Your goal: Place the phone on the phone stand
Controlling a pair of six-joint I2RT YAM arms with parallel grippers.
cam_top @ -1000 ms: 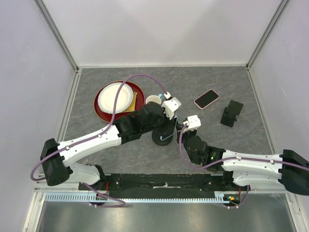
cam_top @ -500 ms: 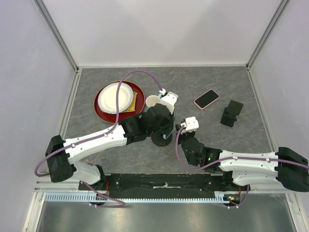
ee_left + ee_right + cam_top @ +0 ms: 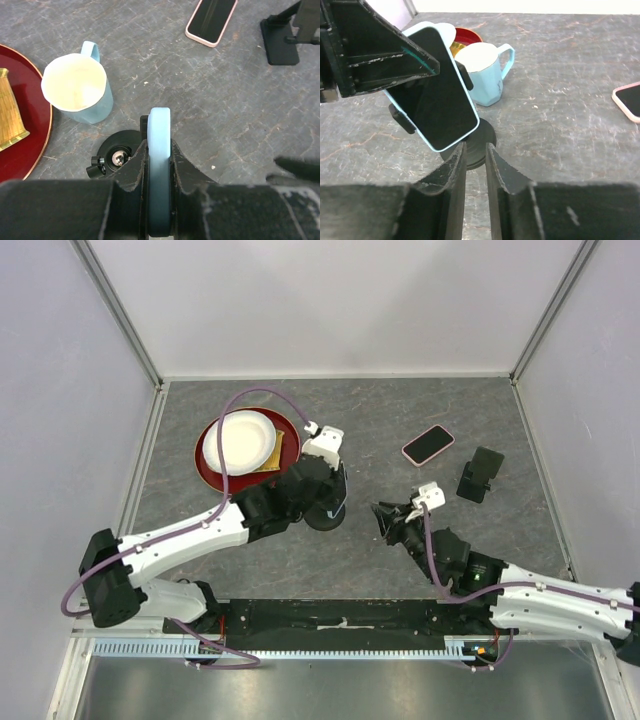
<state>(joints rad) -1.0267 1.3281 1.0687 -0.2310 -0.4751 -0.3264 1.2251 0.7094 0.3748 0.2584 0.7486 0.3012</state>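
Observation:
My left gripper (image 3: 160, 152) is shut on a light blue phone (image 3: 160, 125), held edge-up over a round black stand base (image 3: 117, 155). In the right wrist view the phone (image 3: 432, 90) tilts with its dark screen facing me, above the base (image 3: 487, 135). Black clips sit at two of its edges. I cannot tell whether it rests on the stand. My right gripper (image 3: 475, 150) is slightly open and empty, pulled back right of the base (image 3: 322, 515). A pink phone (image 3: 428, 444) lies flat at the back right, next to a second black stand (image 3: 480, 475).
A light blue mug (image 3: 77, 90) stands just behind the round base. A red plate (image 3: 285, 430) with a white paper plate (image 3: 240, 440) on it sits at the back left. The enclosure walls rise around the grey table (image 3: 400, 410).
My right gripper has drawn back to the right, away from the round base. My left gripper, still holding the blue phone, has shifted a little left and back over the base.

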